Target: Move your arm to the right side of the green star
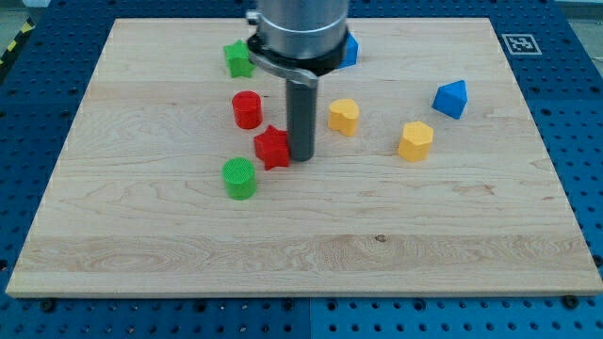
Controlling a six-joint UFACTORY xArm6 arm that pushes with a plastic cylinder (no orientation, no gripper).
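Observation:
The green star (237,59) lies near the view's top, left of the arm's body. My tip (301,155) rests on the board well below and to the right of the star, touching the right side of a red star-like block (272,146). The rod rises from the tip into the arm's grey body at the view's top.
A red cylinder (247,109) sits between the green star and the red block. A green cylinder (239,178) lies lower left of my tip. A yellow block (344,116), a yellow hexagon (415,140) and a blue block (451,98) lie to the right. Another blue block (350,50) is partly hidden behind the arm.

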